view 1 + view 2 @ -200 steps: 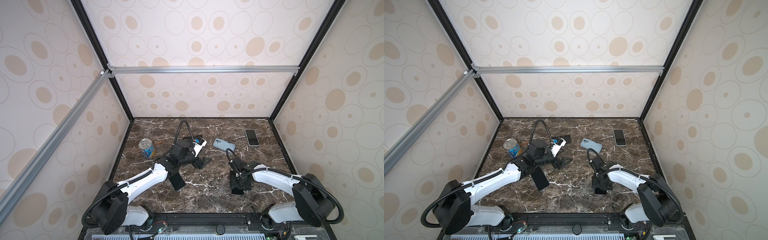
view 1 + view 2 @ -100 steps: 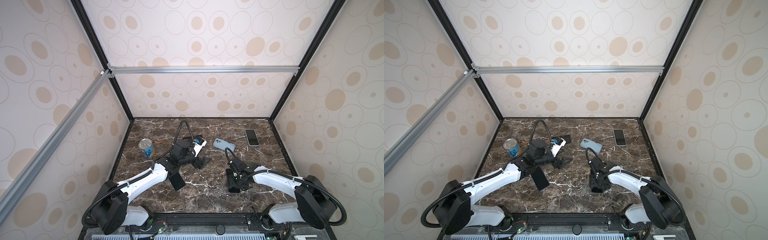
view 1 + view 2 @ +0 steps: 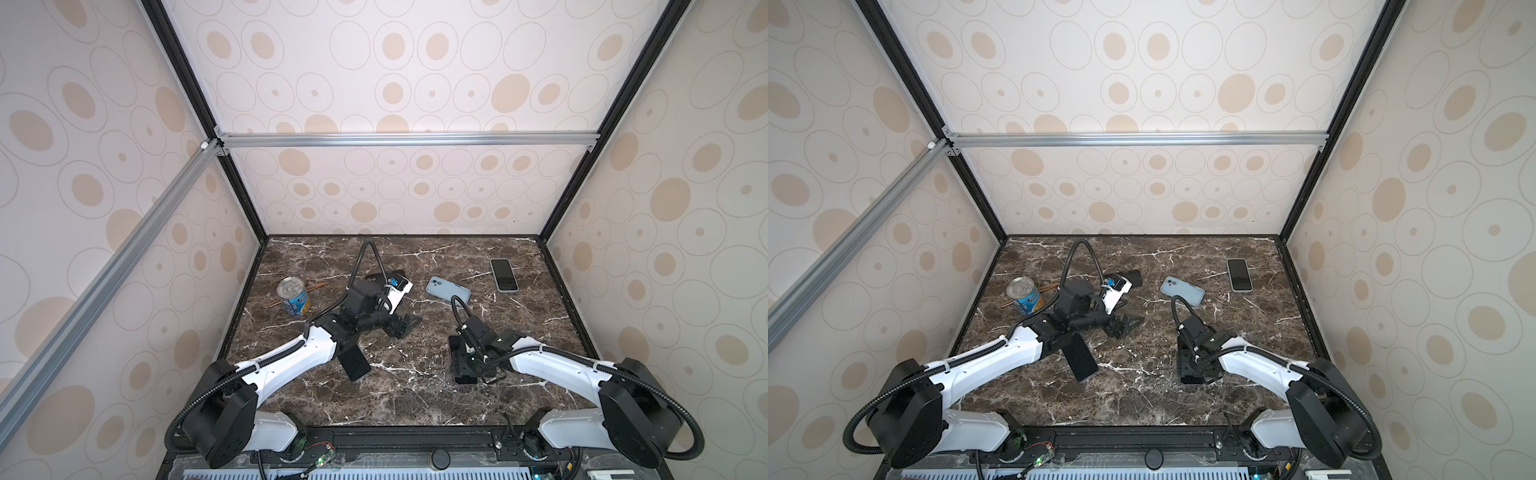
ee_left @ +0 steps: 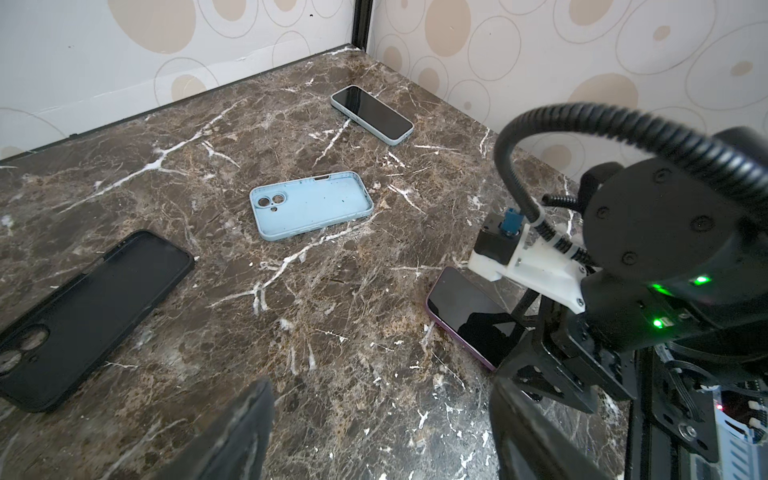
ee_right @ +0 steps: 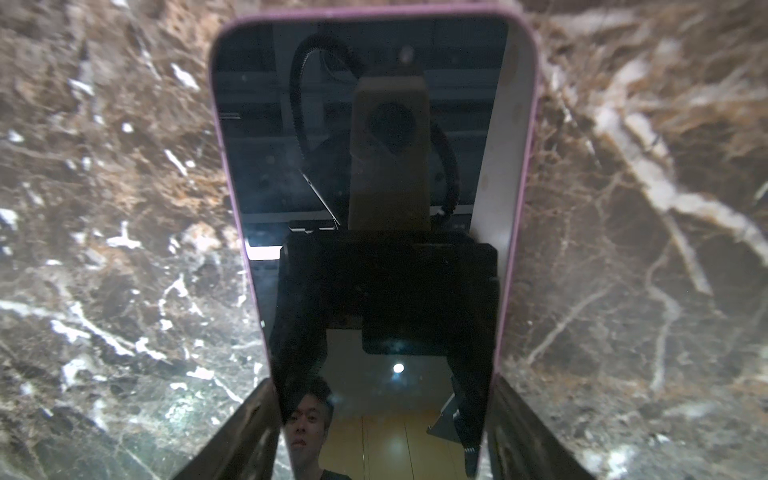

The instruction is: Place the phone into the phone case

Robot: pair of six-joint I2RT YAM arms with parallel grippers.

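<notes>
While right gripper pinches purple phone across long edges, we slide it across bench, slowly; left gripper spread, empty.

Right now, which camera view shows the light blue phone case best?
The left wrist view: the light blue phone case lies there large and unobstructed, open side up, empty, its camera cutout clear. Both top views show the case small, without such detail. The right wrist view does not show it, only the purple phone on the table.
</notes>
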